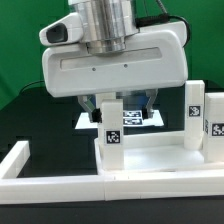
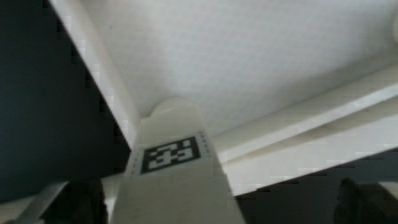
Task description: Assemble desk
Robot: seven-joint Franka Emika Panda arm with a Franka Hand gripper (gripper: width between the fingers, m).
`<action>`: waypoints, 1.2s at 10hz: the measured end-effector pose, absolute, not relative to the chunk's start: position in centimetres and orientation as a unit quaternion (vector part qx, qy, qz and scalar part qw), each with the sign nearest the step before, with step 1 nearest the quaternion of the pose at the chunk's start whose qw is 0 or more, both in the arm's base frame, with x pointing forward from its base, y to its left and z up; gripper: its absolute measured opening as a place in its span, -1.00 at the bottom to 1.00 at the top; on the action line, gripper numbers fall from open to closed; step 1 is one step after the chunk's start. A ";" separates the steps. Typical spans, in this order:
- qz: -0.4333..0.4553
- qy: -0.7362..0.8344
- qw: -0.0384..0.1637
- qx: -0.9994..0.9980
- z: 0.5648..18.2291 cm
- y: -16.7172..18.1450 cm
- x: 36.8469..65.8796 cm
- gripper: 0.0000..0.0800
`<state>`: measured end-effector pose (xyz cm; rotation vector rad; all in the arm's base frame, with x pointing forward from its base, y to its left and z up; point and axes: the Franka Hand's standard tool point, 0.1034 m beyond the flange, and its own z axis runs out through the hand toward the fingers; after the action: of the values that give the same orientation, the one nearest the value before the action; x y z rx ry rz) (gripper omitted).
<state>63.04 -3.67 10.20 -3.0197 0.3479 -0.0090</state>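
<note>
The white desk top point(image 1: 150, 160) lies flat with its raised rim up, and fills much of the wrist view point(image 2: 231, 60). A short square tagged leg point(image 1: 112, 128) stands upright at its front-left corner; in the wrist view the leg point(image 2: 173, 165) rises toward the camera. My gripper point(image 1: 122, 104) hangs right over this leg, jaws open around its upper end. In the wrist view the gripper point(image 2: 217, 205) has one finger point(image 2: 75, 203) close beside the leg and the other finger point(image 2: 361, 203) well apart from it. Two more legs point(image 1: 193, 113) point(image 1: 216, 130) stand at the right.
Long white L-shaped fence bars point(image 1: 90, 190) run along the front, close against the desk top, and up the exterior view's left point(image 1: 17, 160), well apart from it. The marker board point(image 1: 140, 118) lies on the black table behind the leg, partly hidden by my gripper.
</note>
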 end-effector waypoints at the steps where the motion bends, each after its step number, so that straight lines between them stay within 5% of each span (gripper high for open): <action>1: -0.017 0.107 0.050 -0.993 10.1 -4.5 63.2 0.62; 2: -0.016 0.134 0.050 -0.990 10.1 -4.6 63.2 0.62; 3: -0.016 0.131 0.050 -0.990 10.1 -4.6 63.2 0.29; 4: -0.015 0.149 0.051 -0.987 10.1 -4.6 63.2 0.29; 6: -0.011 0.227 0.050 -0.973 10.0 -4.9 63.2 -0.26; 10: 0.016 0.462 0.050 -0.885 10.1 -4.4 63.0 -0.26; 12: 0.028 0.612 0.071 -0.787 10.1 -4.5 63.1 -0.27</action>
<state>63.14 -4.47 10.13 -2.3669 1.8416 0.0848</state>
